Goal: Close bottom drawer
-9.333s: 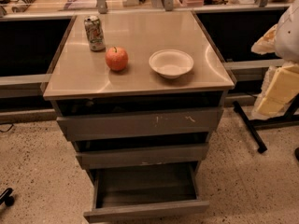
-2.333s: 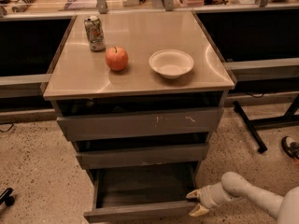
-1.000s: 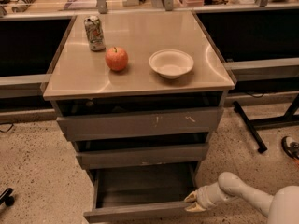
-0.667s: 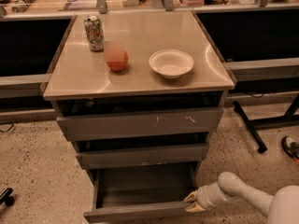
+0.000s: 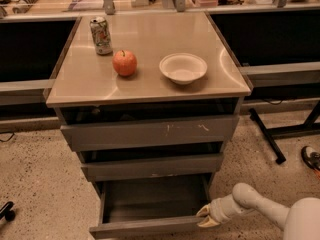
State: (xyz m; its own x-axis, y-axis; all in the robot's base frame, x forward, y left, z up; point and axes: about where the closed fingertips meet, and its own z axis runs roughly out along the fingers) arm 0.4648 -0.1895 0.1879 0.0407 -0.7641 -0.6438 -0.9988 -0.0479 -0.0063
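The bottom drawer (image 5: 150,226) stands pulled out from the cabinet, its plain grey front panel low in the view and its shallow dark interior (image 5: 152,199) open to sight. Above it are the mid-width drawer front (image 5: 152,166) and the widest drawer front with white scratch marks (image 5: 150,132). My gripper (image 5: 205,217) comes in from the lower right on a white arm (image 5: 260,209). Its yellowish fingertips sit against the right end of the bottom drawer's front panel.
On the cabinet top (image 5: 150,86) stand a soda can (image 5: 101,35), a red apple (image 5: 124,63) and a white bowl (image 5: 183,68). Dark desk frames flank the cabinet. A black stand leg (image 5: 265,136) lies on the speckled floor at right.
The arm came down from the upper right and brought the gripper to the drawer's right front corner. Over the last second it has barely moved; the drawer stands as far out as before.
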